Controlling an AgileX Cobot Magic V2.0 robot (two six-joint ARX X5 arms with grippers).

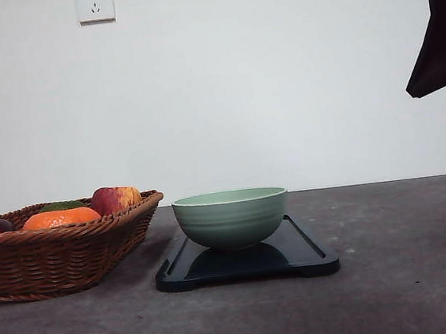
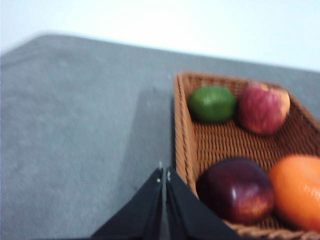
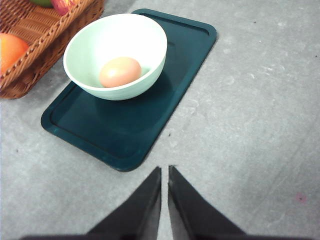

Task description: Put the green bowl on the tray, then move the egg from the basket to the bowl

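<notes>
Front view gives the broad layout: the grey table (image 1: 397, 276) runs back to a white wall (image 1: 278, 88) that carries a socket (image 1: 95, 4) near its top. At the left sits the basket (image 1: 56, 258), wide and woven, with an orange fruit (image 1: 60, 219) and an apple (image 1: 115, 199) rising above its braided rim. Just beside it, to the right, lies the tray (image 1: 298, 259), glossy and dark, flat on the table. The green bowl (image 1: 231, 218) stands upright on the tray, nearer the end closest to the basket.

From the right wrist, the egg (image 3: 120, 71) rests inside the bowl, on its bottom, slightly off centre. The right claw (image 3: 164, 172) hangs above bare table, well apart from the tray, its two fingers drawn together with only a thin slit between them and nothing held.

From the left wrist, which is somewhat blurred, the left claw (image 2: 164, 175) is likewise closed to a hairline gap and empty, poised just outside the basket's rim. Within the basket lie a dark purple fruit (image 2: 235, 190) and a green fruit (image 2: 212, 103).
</notes>
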